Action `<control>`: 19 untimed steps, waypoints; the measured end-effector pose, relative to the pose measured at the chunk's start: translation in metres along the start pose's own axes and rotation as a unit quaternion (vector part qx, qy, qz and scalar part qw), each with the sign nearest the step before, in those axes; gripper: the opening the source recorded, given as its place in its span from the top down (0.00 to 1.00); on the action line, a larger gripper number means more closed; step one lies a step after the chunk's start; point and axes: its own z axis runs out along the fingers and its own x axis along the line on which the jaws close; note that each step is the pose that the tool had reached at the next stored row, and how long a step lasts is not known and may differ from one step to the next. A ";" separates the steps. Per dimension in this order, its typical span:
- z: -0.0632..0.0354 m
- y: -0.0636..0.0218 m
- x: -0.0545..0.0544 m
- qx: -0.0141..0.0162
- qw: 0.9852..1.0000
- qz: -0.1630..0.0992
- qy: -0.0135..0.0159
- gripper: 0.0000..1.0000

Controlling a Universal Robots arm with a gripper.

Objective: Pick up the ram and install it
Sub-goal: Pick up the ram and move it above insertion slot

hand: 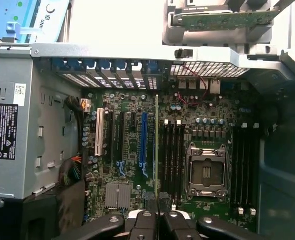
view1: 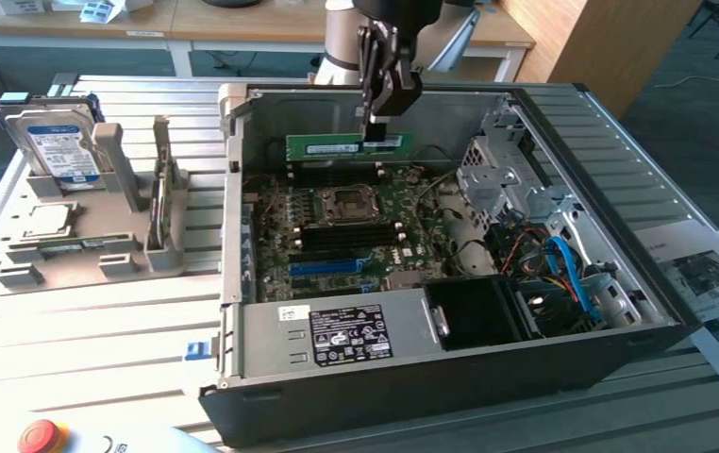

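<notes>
The ram (view1: 344,144) is a long green stick with small dark chips, hanging level above the motherboard (view1: 341,231) inside the open computer case (view1: 611,340). My gripper (view1: 378,121) is shut on the stick near the end toward the exterior view's right. In the wrist view the ram (hand: 156,145) appears edge-on as a thin line running away from my gripper (hand: 157,214), over the board beside the black memory slots (hand: 171,160). The empty processor socket (hand: 206,172) lies past those slots, and a second bank of black slots (hand: 245,165) lies beyond it.
A long blue slot (view1: 328,267) runs across the board. The power supply (view1: 334,335) fills the case's near corner, with cables (view1: 561,269) and drive cages (view1: 510,179) at the exterior view's right. Outside stand a hard drive (view1: 60,142) in a grey fixture (view1: 83,245) and a red button (view1: 41,436).
</notes>
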 end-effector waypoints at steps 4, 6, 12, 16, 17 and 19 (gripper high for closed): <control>0.0002 -0.0001 -0.002 0.000 1.000 0.000 0.000 0.88; 0.0001 -0.0001 -0.004 0.000 1.000 0.000 0.000 0.88; 0.0002 -0.0001 -0.004 0.000 1.000 0.000 -0.003 0.88; 0.0002 -0.0002 -0.004 0.000 1.000 0.000 -0.006 0.88; 0.0002 -0.0002 -0.004 0.000 1.000 0.000 -0.006 0.88; 0.0001 -0.0001 -0.004 0.000 1.000 0.000 -0.008 0.88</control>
